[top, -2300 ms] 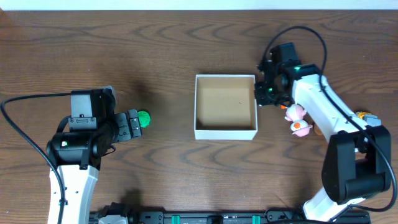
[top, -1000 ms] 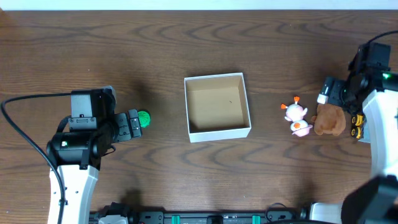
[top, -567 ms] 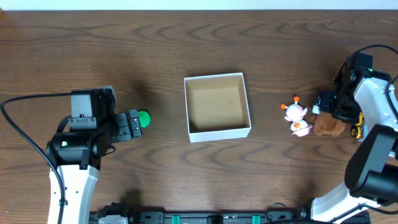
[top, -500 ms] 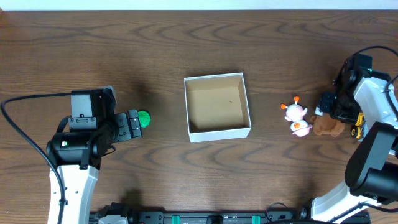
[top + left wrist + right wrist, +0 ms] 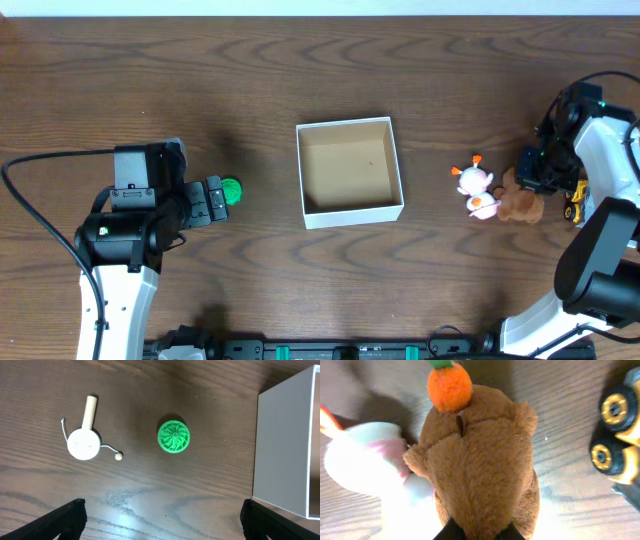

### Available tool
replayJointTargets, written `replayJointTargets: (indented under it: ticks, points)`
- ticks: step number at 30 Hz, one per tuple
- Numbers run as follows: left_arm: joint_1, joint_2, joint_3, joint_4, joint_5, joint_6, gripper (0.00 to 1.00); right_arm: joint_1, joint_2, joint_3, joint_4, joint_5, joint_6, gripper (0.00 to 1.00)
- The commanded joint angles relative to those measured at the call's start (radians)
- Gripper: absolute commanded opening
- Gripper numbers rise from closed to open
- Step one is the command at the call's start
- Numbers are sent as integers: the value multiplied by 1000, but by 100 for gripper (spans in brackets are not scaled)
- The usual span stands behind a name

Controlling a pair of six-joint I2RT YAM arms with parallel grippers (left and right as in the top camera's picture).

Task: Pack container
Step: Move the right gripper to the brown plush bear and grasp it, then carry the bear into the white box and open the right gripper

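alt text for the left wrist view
A green ridged disc toy lies on a wood table, with a white drum rattle on a wooden handle to its left and the white wall of the container at right. The left end effector shows only its dark fingers at the bottom corners, wide apart.

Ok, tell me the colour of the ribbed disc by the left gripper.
Green disc; left wrist view shows it best.

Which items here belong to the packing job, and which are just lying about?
Job: container, brown plush, white-pink plush, green disc, yellow wheeled toy, white drum rattle.
Lying about: probably only the black cable.
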Motion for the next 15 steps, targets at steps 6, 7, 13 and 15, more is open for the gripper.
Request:
replayJointTargets:
  ticks: [6,7,13,15]
  points:
    - [5,3,19,-2,3,-10,98,157,-202,169,-21,-141,-73,1]
    - [5,3,19,-2,3,-10,98,194,-225,169,-6,-169,-122,1]
    - [5,3,19,-2,3,-10,98,458,-280,169,93,-201,-268,1]
    - [5,3,18,-2,3,-10,98,552,-274,169,145,-198,-187,1]
